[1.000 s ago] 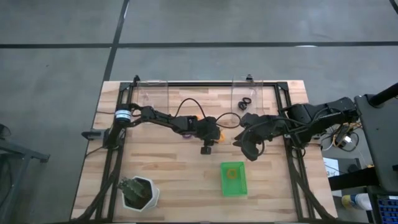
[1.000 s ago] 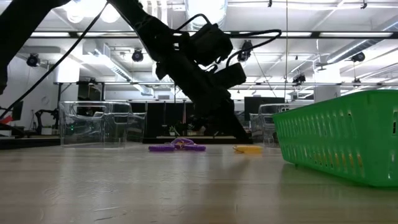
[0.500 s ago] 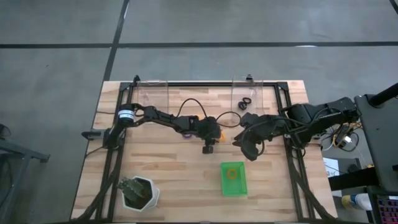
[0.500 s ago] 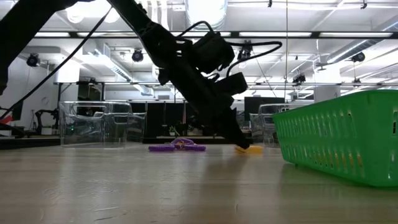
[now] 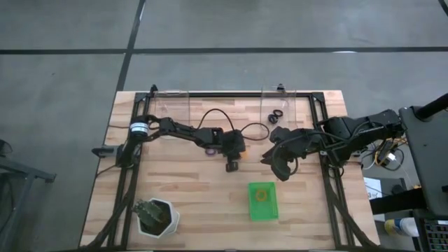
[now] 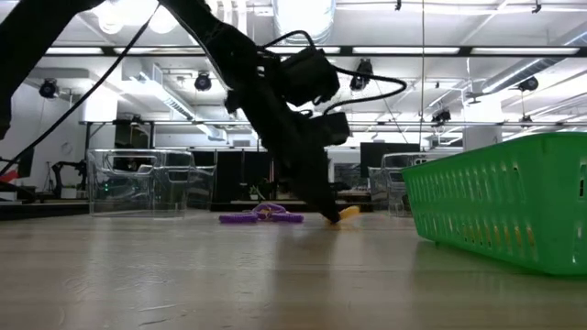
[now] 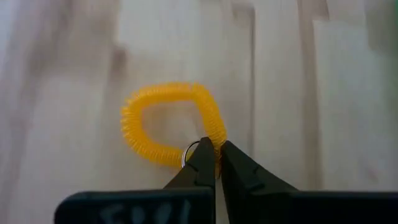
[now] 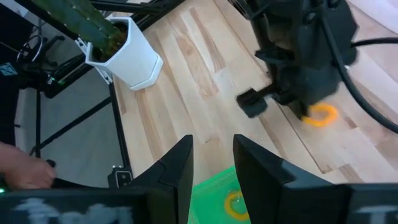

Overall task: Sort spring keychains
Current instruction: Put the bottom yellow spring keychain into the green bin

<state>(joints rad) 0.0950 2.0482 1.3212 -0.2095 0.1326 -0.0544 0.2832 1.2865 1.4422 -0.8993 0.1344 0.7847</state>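
Left of the green tray (image 5: 262, 201) and farther up the bench (image 5: 182, 189), the left end effector (image 7: 214, 163) pinches the rim of an orange-yellow spring keychain (image 7: 171, 130) lying flat on the wood, its fingers nearly closed on the coil. A clean lift likely needs that pinch firm before rising, since the loop could slip or stretch. High above the bench and farther up it than the tray, the right end effector (image 8: 211, 165) hovers open; another orange-yellow keychain (image 5: 261, 194) lies in the tray.

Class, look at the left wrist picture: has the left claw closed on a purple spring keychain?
No. The left claw is pinched shut on an orange-yellow spring keychain, which lies on the wooden table.
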